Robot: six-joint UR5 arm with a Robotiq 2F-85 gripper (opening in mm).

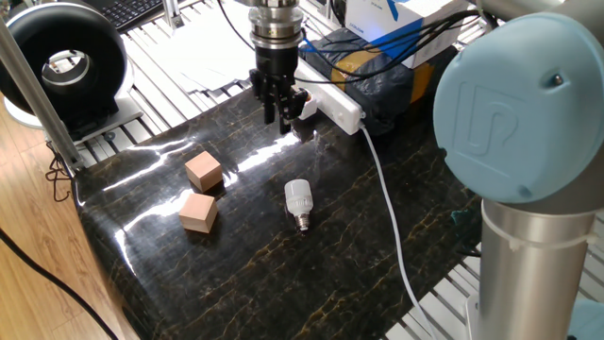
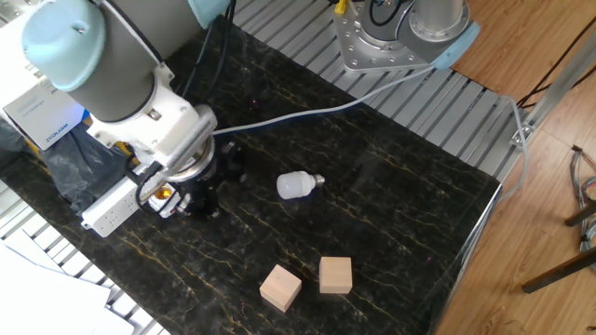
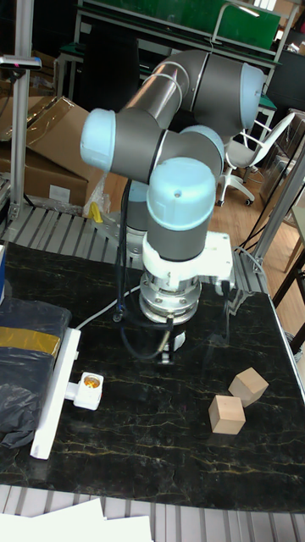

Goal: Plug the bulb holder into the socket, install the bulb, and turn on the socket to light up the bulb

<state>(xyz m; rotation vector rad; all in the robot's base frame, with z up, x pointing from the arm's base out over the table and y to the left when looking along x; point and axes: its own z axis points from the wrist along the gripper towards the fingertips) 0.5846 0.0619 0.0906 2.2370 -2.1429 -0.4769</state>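
The bulb holder [image 1: 304, 102] [image 2: 166, 194] [image 3: 87, 387], a small white cube with an orange opening facing up, sits against the side of the long white socket [image 1: 336, 104] [image 2: 114, 210] [image 3: 54, 398] near its middle. My gripper [image 1: 280, 115] [image 2: 199, 199] [image 3: 170, 346] hangs open and empty just beside the holder, a little above the dark tabletop and apart from it. The bulb [image 1: 298, 201] [image 2: 295, 185] lies on its side in the middle of the table, well away from the gripper. My arm hides it in the tall fixed view.
Two tan wooden cubes [image 1: 202, 171] [image 1: 198, 212] [image 3: 248, 386] lie near the table edge. A dark wrapped box with yellow tape [image 1: 379, 74] [image 3: 27, 360] stands behind the socket. The socket's white cable [image 1: 388, 210] [image 2: 298, 113] runs across the tabletop.
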